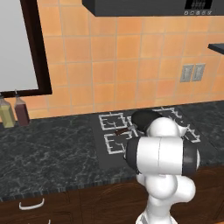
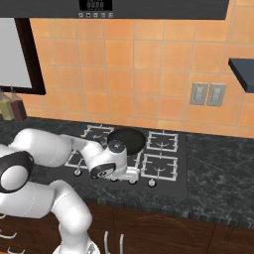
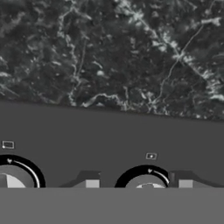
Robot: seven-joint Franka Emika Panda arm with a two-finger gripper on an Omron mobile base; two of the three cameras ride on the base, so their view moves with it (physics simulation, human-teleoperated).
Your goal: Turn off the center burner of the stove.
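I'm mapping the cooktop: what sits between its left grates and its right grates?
A black pan sits between them on the stove, over the center burner, in the right base view.

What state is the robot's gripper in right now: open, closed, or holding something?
Gripper: cannot be told. It hangs low over the front of the stove, above a knob, but whether its fingers are open or closed is unclear.
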